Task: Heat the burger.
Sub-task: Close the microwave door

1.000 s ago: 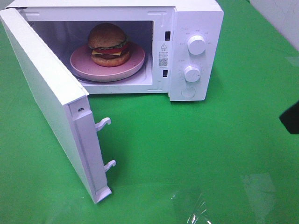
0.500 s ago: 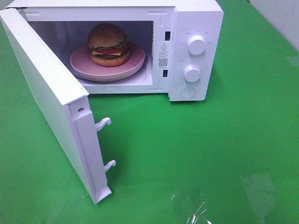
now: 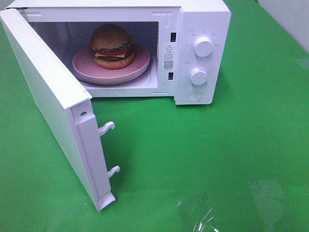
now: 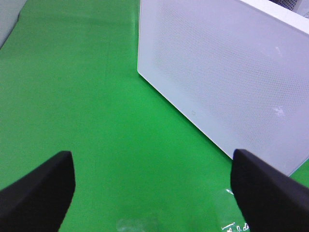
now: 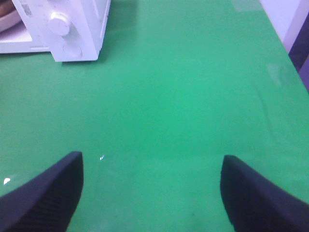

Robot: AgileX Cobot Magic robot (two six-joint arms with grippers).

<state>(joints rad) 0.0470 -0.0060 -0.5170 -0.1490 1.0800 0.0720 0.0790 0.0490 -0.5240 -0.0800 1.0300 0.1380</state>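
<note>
The burger (image 3: 112,46) with a golden-brown bun sits on a pink round plate (image 3: 137,67) inside the white microwave (image 3: 203,19). The microwave door (image 3: 53,104) stands wide open toward the front left. My left gripper (image 4: 153,191) is open and empty, out of the exterior view, facing the outer side of the door (image 4: 227,77). My right gripper (image 5: 152,193) is open and empty over the green table, with the microwave's knob panel (image 5: 65,34) far ahead of it. The burger is hidden in both wrist views.
Two white knobs (image 3: 203,46) and a round button (image 3: 194,95) are on the microwave's right panel. Two latch hooks (image 3: 107,128) stick out of the door's edge. A green cloth (image 3: 217,154) covers the table. A pale wall (image 3: 294,19) stands at the far right.
A dark part of the right arm at the right edge of the exterior view one second ago has withdrawn out of view. The microwave, door and burger have not moved.
</note>
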